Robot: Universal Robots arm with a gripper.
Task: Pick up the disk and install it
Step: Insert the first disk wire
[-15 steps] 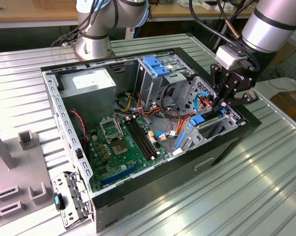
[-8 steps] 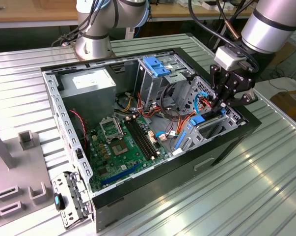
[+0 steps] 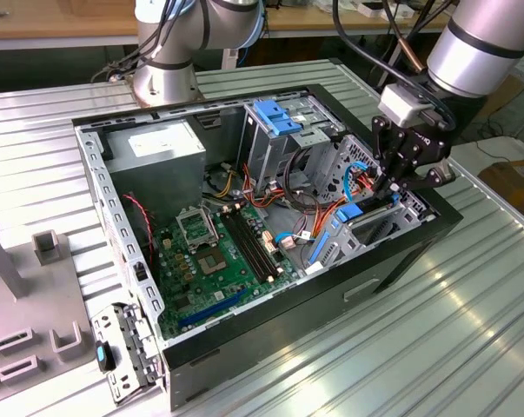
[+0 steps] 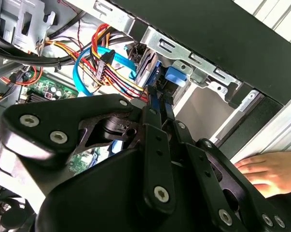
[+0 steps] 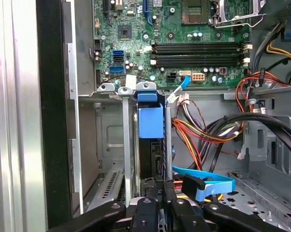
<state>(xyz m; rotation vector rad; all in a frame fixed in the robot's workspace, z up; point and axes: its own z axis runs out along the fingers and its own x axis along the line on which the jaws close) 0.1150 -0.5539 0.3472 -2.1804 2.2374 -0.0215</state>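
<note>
— What do we see, biggest first?
— The open computer case (image 3: 401, 261), its motherboard (image 3: 218, 252) on the floor.
— And the gripper (image 3: 390, 187)?
— It hangs over the case's drive bay; its jaws are almost closed, but we cannot tell whether they grip anything there.
— The disk (image 5: 150, 145)?
— Standing on edge in that bay, blue rail (image 5: 150, 121) uppermost.
</note>
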